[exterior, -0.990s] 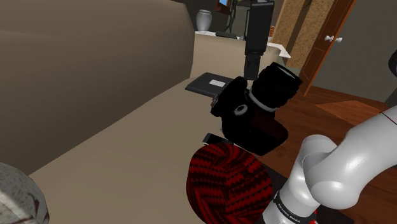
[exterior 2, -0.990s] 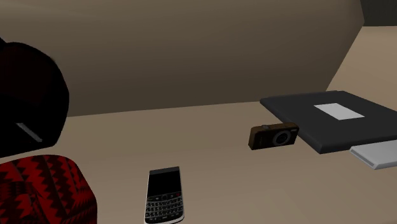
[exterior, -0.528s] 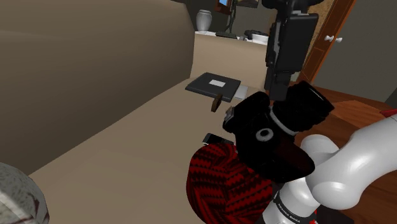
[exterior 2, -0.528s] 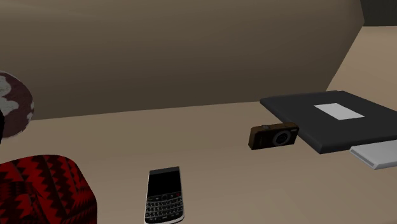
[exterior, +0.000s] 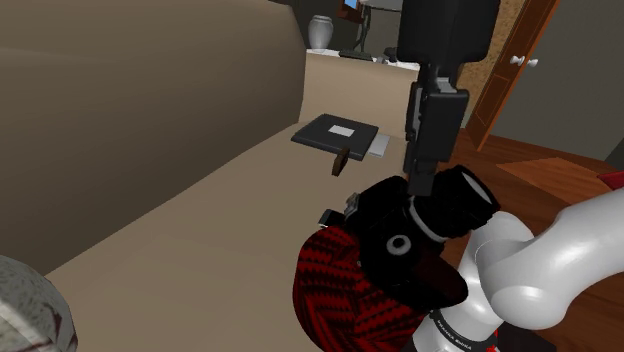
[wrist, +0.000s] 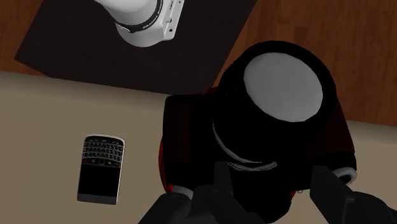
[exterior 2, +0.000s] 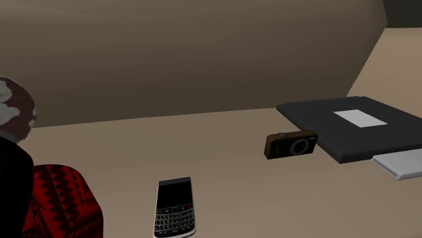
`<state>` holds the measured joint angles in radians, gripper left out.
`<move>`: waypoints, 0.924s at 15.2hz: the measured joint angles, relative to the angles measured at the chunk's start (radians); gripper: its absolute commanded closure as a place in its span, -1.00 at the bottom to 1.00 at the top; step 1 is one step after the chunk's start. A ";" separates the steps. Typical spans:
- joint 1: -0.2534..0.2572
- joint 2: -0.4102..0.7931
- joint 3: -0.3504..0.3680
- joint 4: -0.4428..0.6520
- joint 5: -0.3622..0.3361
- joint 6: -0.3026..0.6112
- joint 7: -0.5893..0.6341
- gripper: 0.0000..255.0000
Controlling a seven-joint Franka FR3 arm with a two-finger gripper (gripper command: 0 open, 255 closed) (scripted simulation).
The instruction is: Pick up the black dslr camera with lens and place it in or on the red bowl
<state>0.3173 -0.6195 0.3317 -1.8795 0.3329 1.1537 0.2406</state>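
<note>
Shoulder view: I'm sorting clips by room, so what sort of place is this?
Probably a living room in a house. The beige surface with its tall back looks like a sofa; beyond it are a wooden floor, a brown door and a pale vase.

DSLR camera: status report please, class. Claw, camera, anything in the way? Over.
Claw shut on DSLR camera, at the lens. Camera over red bowl, not yet released. Phone beside bowl, not in the way.
</note>
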 measured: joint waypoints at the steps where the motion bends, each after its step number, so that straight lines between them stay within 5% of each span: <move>1: 0.001 -0.007 0.000 -0.017 0.000 0.010 -0.004 1.00; 14: 0.007 -0.063 0.003 -0.154 0.007 0.101 -0.028 1.00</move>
<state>0.3247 -0.6825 0.3343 -2.0333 0.3394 1.2548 0.2125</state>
